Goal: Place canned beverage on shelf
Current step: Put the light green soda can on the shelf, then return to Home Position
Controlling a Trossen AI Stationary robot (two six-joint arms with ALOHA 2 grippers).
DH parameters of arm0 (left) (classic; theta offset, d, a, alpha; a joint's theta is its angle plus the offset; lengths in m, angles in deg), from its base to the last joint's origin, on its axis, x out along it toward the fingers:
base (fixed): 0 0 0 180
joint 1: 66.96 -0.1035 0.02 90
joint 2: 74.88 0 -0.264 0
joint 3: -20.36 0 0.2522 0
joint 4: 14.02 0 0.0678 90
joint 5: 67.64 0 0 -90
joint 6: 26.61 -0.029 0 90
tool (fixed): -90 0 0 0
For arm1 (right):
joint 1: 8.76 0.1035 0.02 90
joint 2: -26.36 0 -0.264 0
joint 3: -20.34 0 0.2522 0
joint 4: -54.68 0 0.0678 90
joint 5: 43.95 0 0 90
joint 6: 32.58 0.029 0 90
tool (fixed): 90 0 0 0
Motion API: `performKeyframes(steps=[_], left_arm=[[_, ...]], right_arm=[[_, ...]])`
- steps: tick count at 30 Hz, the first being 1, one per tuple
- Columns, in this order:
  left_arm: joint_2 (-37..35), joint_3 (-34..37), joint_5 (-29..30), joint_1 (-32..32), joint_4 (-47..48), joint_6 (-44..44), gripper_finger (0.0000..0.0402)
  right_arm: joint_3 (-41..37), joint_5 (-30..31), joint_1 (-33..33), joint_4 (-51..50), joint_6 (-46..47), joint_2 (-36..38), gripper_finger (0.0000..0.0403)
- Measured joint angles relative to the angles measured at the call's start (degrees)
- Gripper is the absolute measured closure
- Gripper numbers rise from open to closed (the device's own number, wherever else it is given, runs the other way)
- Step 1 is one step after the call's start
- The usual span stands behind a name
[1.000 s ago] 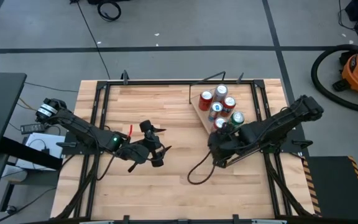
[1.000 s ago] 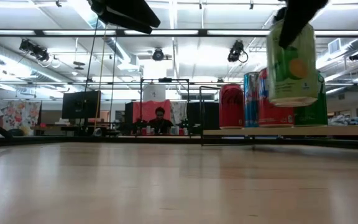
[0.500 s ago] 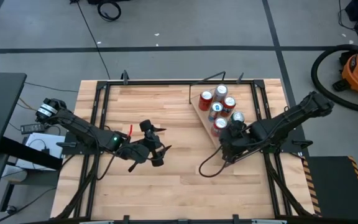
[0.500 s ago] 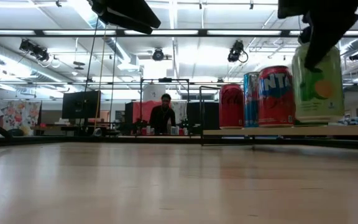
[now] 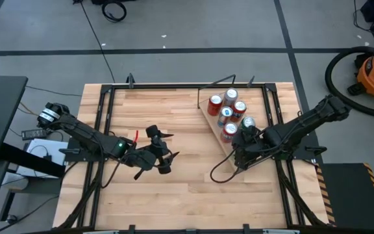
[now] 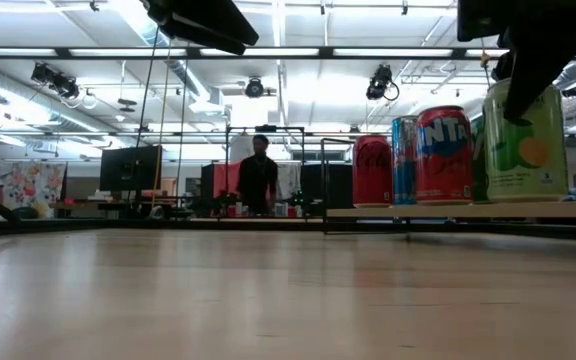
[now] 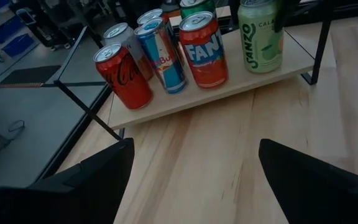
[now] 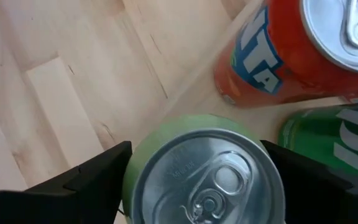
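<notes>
While the left gripper point(image 5: 163, 155) waits mid-bench, jaws apart, the right gripper point(image 5: 247, 133) hangs over the pale green can point(image 6: 525, 143), fingers either side; contact cannot be judged. The can stands upright at the shelf's point(image 7: 229, 90) near end. Left wrist view reads "Fanta" on the orange can point(image 7: 203, 49) and a Coca-Cola script on the red can point(image 7: 124, 76); right wrist view shows lids and can sides.

pale green can top point(image 8: 205, 174) between two dark fingers point(image 8: 82, 180), orange fanta can point(image 8: 291, 50) and green can point(image 8: 328, 146) just beyond
</notes>
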Motion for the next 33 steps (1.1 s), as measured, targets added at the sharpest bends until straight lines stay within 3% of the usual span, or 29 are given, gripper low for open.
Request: performKeyframes(steps=[11, 26, 33], left_arm=[[-0.29, 0.0, -0.95, 1.47, -5.02, -7.5, 0.0045], [-8.29, 0.04, -16.12, -1.51, -6.95, -13.37, 0.0045], [-14.32, 11.25, -21.39, -3.76, -19.97, -14.58, 0.0045]], right_arm=[[0.27, 1.48, -0.07, -1.59, -0.22, 9.52, 0.0028], [-0.36, 17.36, -0.04, 5.87, -11.76, 30.73, 0.0028], [-8.13, 21.64, -0.04, 14.2, -17.15, 39.01, 0.0033]])
